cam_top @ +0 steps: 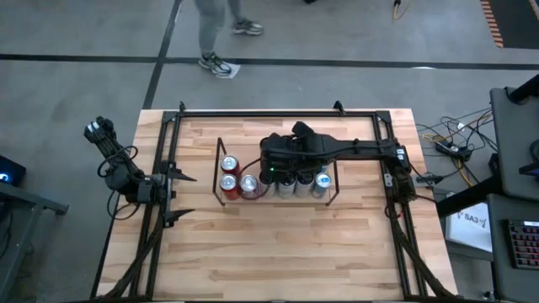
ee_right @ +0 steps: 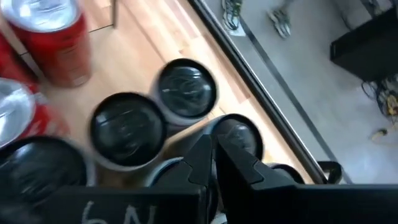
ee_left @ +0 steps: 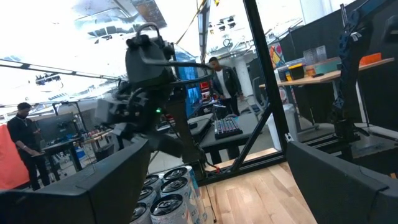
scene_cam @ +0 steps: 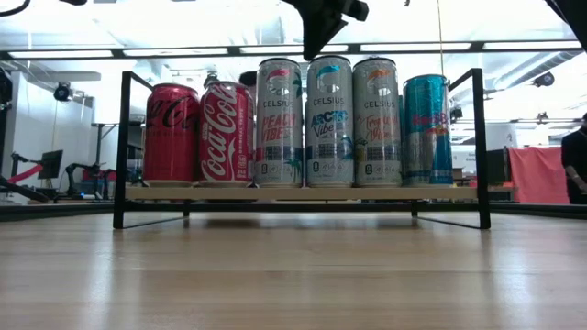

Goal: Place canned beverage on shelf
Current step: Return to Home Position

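The light wood table (scene_cam: 293,275) fills the foreground and carries everything else. On it, directly beneath the right gripper (ee_right: 211,144), stands the shelf (scene_cam: 303,193), its black wire end frames rising on either side of that gripper. The right arm (cam_top: 362,150) reaches in from the table's right edge to the middle of the rack. Its gripper hangs tip-down with the two fingers pressed together and nothing between them. The left arm (cam_top: 126,172) waits at the table's left edge. The left gripper (cam_top: 179,195) is well apart from the shelf, with its fingers spread wide and empty.

All the cans stand upright on the shelf's wood base. Just under the right gripper's tip are three tall white cans (scene_cam: 328,119), side by side and touching. I cannot tell whether the tip touches their tops. On the side of that gripper toward the left gripper stand the red cans (scene_cam: 170,133), two in the front row and one more behind them. On its opposite side, toward the right arm's base, stand blue cans, one behind the other. The arm hides most of the back row below it.
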Robot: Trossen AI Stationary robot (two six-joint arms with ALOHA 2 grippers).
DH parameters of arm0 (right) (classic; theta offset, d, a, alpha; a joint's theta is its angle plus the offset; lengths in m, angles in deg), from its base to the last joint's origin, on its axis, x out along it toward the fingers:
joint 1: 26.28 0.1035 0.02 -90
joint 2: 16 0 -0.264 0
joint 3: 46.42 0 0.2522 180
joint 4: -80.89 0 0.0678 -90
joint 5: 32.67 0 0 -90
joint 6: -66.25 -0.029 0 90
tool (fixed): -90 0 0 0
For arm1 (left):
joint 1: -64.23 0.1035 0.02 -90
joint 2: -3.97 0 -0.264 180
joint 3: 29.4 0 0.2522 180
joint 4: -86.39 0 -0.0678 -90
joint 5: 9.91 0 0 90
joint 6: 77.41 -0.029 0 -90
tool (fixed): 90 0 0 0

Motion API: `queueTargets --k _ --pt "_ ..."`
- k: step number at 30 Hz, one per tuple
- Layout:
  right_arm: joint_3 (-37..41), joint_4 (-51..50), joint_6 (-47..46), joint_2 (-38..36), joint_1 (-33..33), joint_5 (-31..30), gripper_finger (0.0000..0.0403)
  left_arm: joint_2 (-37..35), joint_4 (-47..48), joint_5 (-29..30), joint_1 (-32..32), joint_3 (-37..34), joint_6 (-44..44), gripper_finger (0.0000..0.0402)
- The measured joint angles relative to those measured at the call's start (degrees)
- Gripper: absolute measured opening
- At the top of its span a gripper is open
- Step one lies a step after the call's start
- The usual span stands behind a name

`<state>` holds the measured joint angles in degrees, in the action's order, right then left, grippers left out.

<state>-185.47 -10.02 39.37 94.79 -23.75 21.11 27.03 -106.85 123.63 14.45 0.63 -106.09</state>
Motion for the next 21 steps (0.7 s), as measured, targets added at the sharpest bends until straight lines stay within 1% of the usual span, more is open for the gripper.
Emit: queueTargets --k 4,8,14,18,21 --pt "0.0 0.2 1.4 0.0 2.1 -0.3 0.0013 0.0 0.0 0.0 0.0 0.0 0.0 0.0361" --pt "0.0 0.2 3.5 -0.4 4.8 -3.7 0.0013 0.0 0.0 0.0 0.0 0.0 0.0 0.0361" --pt "1.4 1.2 4.4 -3.4 8.5 -4.0 0.0013 0.0 0.0 0.0 0.0 0.0 0.6 0.0361" --pt "4.8 2.6 4.6 -6.5 10.6 -4.6 0.0013 0.0 0.0 0.0 0.0 0.0 0.7 0.0361" --pt "9.9 6.1 5.0 -10.2 11.9 -5.6 0.0013 0.2 0.0 0.0 0.0 0.0 0.9 0.0361"
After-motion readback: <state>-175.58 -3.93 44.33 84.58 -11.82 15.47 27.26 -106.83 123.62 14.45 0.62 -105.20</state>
